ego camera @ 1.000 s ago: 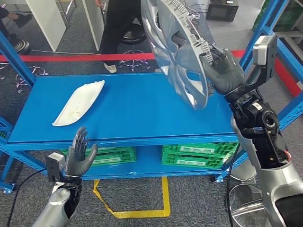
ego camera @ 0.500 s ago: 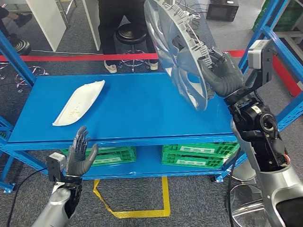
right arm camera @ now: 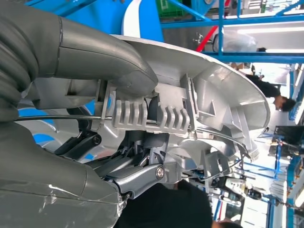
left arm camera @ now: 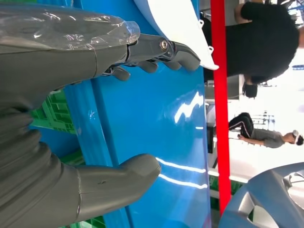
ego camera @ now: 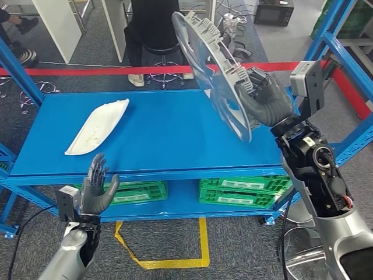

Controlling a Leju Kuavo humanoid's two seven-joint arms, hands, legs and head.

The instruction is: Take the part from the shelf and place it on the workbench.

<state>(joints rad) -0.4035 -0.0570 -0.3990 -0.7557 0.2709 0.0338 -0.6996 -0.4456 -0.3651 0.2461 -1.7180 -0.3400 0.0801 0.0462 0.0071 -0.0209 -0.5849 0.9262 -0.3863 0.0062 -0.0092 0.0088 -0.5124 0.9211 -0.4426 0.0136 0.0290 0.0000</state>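
1. Crates (ego camera: 239,191), green and of plastic, sit on the lower level of the blue shelf (ego camera: 167,131), one on the left under the near edge and one on the right; what lies in them cannot be told.
2. On the top level a white curved panel (ego camera: 97,125) lies flat at the far left, well apart from the silver wheel cover (ego camera: 211,70).
3. The right hand (ego camera: 266,102) grips the wheel cover by its rim and holds it tilted in the air above the right end of the shelf, its back side turned to the hand.
4. The right wrist view shows what the head view does not: the thumb (right arm camera: 104,59) pressed on the back side and the darker fingers (right arm camera: 139,173) hooked into the ribbed clips on the back.
5. The left hand (ego camera: 97,188) holds nothing, fingers spread and raised, just in front of the shelf's near edge on the left.
6. The left wrist view shows the fingertips (left arm camera: 179,54) close to the white panel, and two people beyond the red floor line (left arm camera: 218,95).
7. Since the earlier frames the wheel cover has turned a little and the right hand has shifted a little left; the left hand is where it was.
8. A person (ego camera: 154,26) sits on a black stool behind the shelf.
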